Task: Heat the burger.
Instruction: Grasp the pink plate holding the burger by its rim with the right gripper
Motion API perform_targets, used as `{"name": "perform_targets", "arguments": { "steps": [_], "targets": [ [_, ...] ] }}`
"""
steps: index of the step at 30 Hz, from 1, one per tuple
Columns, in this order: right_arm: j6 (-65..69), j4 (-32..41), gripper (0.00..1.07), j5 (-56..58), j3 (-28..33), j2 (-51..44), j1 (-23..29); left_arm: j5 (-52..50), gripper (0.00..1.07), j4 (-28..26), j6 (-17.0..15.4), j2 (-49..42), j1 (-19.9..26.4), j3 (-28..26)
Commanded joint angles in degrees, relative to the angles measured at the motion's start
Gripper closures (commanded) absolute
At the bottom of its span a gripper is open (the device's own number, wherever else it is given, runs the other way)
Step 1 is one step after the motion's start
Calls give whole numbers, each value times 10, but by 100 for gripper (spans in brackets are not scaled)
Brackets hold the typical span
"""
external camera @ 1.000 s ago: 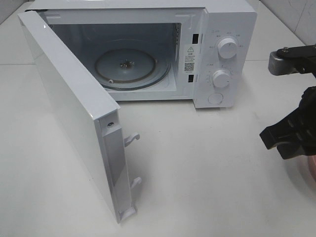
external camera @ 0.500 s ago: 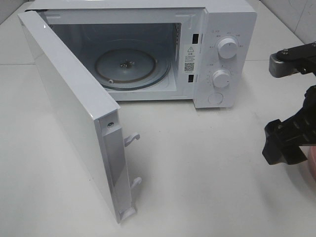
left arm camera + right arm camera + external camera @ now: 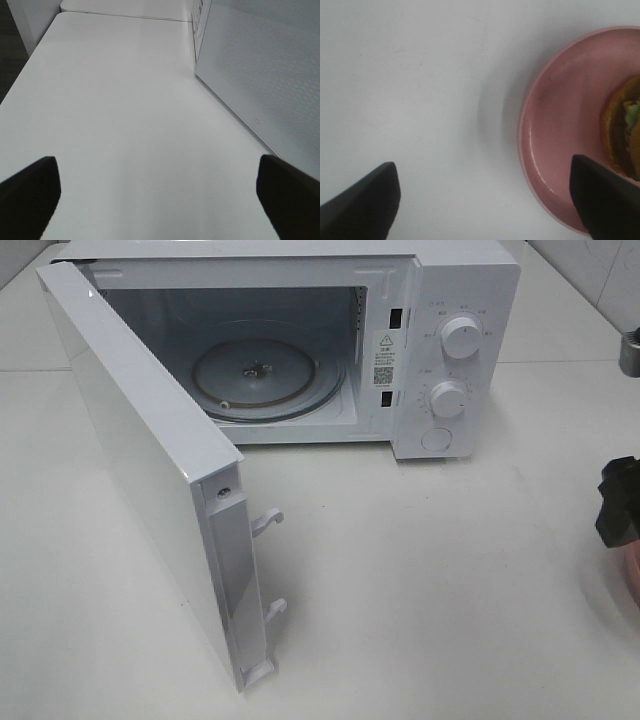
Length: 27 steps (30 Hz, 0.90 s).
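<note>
Both grippers are spread wide and hold nothing. The right gripper (image 3: pixel 482 210) hangs over bare bench (image 3: pixel 420 75). The burger (image 3: pixel 624 130) sits on a pink plate (image 3: pixel 555 150) off to one side, just past one fingertip and not between the two. The left gripper (image 3: pixel 159 200) is well apart from it, beside the microwave door (image 3: pixel 260 75). The right arm is clearly nearer and probably needs to shift sideways over the plate.

burger (image 3: pixel 619 127) and plate (image 3: pixel 555 142) cut off at edge
</note>
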Motion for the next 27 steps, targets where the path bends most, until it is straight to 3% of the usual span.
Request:
{"name": "perform_targets", "arguments": {
  "steps": [1,6,12,27],
  "targets": [
    [-9,-3,21,-2,-4,-5,-21,-10,6,-2,0,-9,-4,-1],
    [-9,-11,26,-26,-3,1,-69,-10,6,-2,0,-9,-4,-1],
    [-7,-18,27,-30,-3,32,-90,-10,6,-2,0,-9,-4,-1],
    [3,-29,30,-94,-3,139,-97,-10,6,-2,0,-9,-4,-1]
  ]
}}
